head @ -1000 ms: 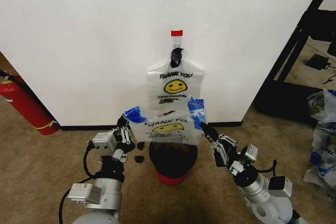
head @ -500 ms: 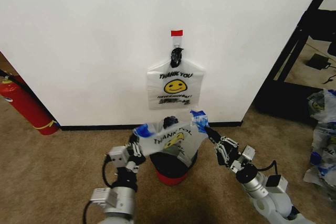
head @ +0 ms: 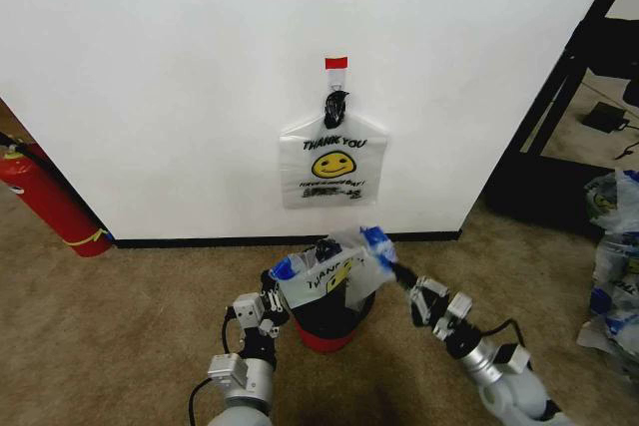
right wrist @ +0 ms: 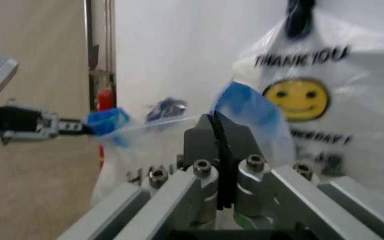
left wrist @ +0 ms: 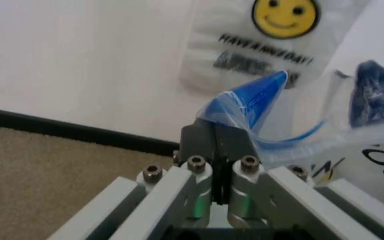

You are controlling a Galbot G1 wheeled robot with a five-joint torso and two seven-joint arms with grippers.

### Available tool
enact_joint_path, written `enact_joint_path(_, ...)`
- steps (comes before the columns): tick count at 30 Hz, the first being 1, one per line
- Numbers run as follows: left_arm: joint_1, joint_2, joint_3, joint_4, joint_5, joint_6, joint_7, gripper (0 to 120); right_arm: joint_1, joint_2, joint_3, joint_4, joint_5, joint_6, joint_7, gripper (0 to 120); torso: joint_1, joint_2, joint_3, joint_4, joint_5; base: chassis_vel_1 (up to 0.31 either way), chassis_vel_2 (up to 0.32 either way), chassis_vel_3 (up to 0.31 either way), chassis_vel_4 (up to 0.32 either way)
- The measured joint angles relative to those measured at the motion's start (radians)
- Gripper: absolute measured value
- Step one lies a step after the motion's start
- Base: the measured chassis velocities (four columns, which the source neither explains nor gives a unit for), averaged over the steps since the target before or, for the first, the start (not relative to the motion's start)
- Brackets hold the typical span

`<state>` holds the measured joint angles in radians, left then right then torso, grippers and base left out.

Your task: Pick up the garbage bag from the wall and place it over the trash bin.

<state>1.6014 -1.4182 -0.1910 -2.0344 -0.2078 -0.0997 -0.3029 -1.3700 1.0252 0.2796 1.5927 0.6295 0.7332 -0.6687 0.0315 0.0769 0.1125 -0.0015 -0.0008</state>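
Observation:
The garbage bag (head: 334, 271), thin white plastic with a yellow smiley and black print, is stretched between both grippers just above the trash bin (head: 324, 314), a small black bin with a red base at the foot of the wall (head: 180, 97). My left gripper (head: 283, 274) is shut on the bag's blue handle (left wrist: 245, 102) at the bin's left. At the bin's right, my right gripper (head: 396, 268) is shut on the other blue handle (right wrist: 245, 107). The left wrist view shows the left gripper (left wrist: 219, 131) pinching plastic; the right wrist view shows the right gripper (right wrist: 216, 125) doing the same.
A second smiley bag (head: 332, 162) hangs from a hook with red tape (head: 336, 64). A red fire extinguisher (head: 45, 197) leans at the far left. A black frame (head: 559, 97) and more bags (head: 614, 236) stand at the right. Brown carpet surrounds the bin.
Both grippers have come down and closer together, carrying the bag from in front of the hanging bag to just over the bin's mouth. The hanging bag has not moved.

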Motion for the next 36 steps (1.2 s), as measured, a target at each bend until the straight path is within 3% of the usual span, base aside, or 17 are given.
enact_joint_path(9,-0.015,0.018,0.022,0.079,0.018,-0.026,0.015,0,0.046,0.011,-0.026,-0.104,-0.04,0.025,-0.063,0,0.0,0.0,0.0,-0.0006,0.0034,0.0,0.0,0.0,0.0)
enact_joint_path(18,-0.014,0.016,0.022,0.096,0.05,-0.042,0.03,0,0.048,-0.019,0.014,-0.11,0.0,0.009,-0.122,0,0.0,0.0,0.0,-0.0006,0.0038,0.0,0.0,0.0,0.0)
enact_joint_path(20,-0.018,0.026,0.022,0.091,0.071,-0.041,0.043,0,0.044,-0.022,0.018,-0.092,0.013,0.007,-0.121,0,0.0,0.0,0.0,0.0005,0.0011,0.0,0.0,0.0,0.0)
enact_joint_path(21,-0.027,0.034,0.023,0.091,0.084,-0.041,0.052,0,0.043,-0.023,0.018,-0.085,0.016,0.007,-0.119,0,0.0,0.0,0.0,0.0011,-0.0023,0.0,0.0,0.0,0.0)
enact_joint_path(22,-0.037,0.043,0.033,0.092,0.097,-0.041,0.062,0,0.042,-0.024,0.018,-0.076,0.019,0.007,-0.115,0,0.0,0.0,0.0,0.0016,-0.0053,0.0,0.0,0.0,0.0)
enact_joint_path(25,-0.065,0.074,0.04,0.089,0.132,-0.042,0.108,0,0.039,-0.026,0.013,-0.054,0.021,0.007,-0.1,0,0.0,0.0,0.0,0.0016,-0.0069,0.0,0.0,0.0,0.0)
enact_joint_path(26,-0.074,0.089,0.033,0.083,0.143,-0.042,0.128,0,0.037,-0.027,0.011,-0.046,0.023,0.006,-0.095,0,0.0,0.0,0.0,0.0009,-0.0065,0.0,0.0,0.0,0.0)
enact_joint_path(28,-0.11,0.15,0.002,0.048,0.161,-0.042,0.191,0,0.028,-0.033,-0.003,-0.007,0.032,-0.001,-0.079,0,0.0,0.0,0.0,0.0003,-0.0023,0.0,0.0,0.0,0.0)
enact_joint_path(36,-0.151,0.304,-0.02,-0.015,0.087,-0.033,0.311,0,0.028,-0.059,-0.025,0.049,0.036,-0.026,-0.073,0,0.0,0.0,0.0,0.0,-0.001,0.0,0.0,0.0,0.0)
